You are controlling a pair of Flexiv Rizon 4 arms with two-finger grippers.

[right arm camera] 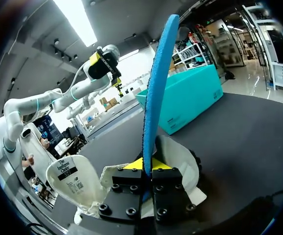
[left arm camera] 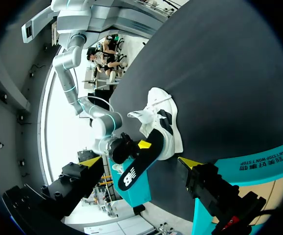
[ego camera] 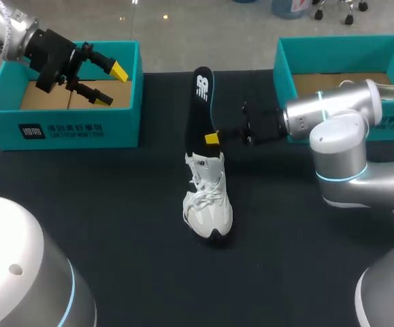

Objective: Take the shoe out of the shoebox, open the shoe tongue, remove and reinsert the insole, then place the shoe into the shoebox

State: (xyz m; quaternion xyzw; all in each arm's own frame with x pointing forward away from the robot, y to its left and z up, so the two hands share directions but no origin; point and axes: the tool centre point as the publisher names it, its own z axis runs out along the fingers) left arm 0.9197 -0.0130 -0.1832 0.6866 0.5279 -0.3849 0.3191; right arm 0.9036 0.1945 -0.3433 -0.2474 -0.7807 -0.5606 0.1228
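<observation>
A white sneaker stands on the dark table, toe toward the front edge. A black insole with a white logo sticks out of the shoe's opening toward the back of the table. My right gripper is shut on the insole's lower part, just above the shoe's heel. In the right wrist view the insole's blue underside rises straight up from between the yellow fingertips, with the pulled-back tongue beside them. My left gripper hangs open over the left shoebox. The left wrist view shows the shoe and insole ahead.
A second teal box stands at the back right, behind my right arm. The left shoebox holds brown cardboard. Dark table surface lies open around the shoe.
</observation>
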